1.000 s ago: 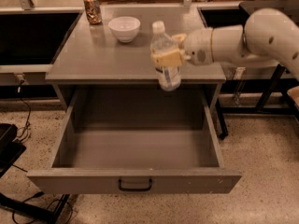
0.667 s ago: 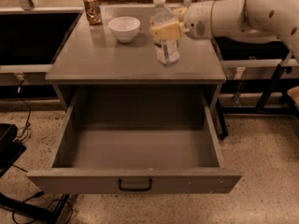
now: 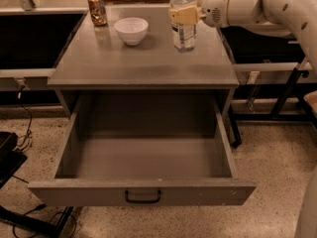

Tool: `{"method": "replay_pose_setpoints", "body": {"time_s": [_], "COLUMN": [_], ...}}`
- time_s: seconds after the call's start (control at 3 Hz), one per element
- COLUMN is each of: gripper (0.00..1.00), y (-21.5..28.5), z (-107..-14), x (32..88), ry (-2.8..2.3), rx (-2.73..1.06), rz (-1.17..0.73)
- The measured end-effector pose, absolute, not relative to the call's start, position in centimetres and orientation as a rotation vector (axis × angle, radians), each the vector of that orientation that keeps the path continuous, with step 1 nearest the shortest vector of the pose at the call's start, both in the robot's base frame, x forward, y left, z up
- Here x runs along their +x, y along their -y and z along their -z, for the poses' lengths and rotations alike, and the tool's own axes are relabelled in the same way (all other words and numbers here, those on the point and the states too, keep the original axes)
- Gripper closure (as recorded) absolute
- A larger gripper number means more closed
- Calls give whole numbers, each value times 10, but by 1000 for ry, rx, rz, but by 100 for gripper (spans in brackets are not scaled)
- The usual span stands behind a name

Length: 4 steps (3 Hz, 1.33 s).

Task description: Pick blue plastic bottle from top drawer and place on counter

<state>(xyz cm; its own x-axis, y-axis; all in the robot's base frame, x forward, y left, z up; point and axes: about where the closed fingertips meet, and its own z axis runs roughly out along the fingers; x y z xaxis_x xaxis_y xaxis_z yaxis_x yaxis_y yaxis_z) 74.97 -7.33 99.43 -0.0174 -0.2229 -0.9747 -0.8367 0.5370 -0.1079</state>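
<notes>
Blue plastic bottle (image 3: 184,36) upright at counter (image 3: 143,61), hand (image 3: 184,15) pinching it; top drawer (image 3: 74,192) pulled open.

My hand (image 3: 182,15) clasps the blue plastic bottle (image 3: 184,33) at the desk's (image 3: 143,66) far right; its far finger is hidden behind the bottle; the cap is cut by the top edge; I can't tell whether the base touches; the label print is too small to read.
</notes>
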Motion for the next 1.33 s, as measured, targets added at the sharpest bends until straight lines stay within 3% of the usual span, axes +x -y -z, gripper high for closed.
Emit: {"method": "replay_pose_setpoints", "body": {"time_s": [1.0, 1.33], "gripper": [100, 81], "y": [116, 116], "z": [-919, -925], "x": [765, 766], "ry": [-1513, -1513], "rx": [-844, -844], "rz": [-627, -627]}}
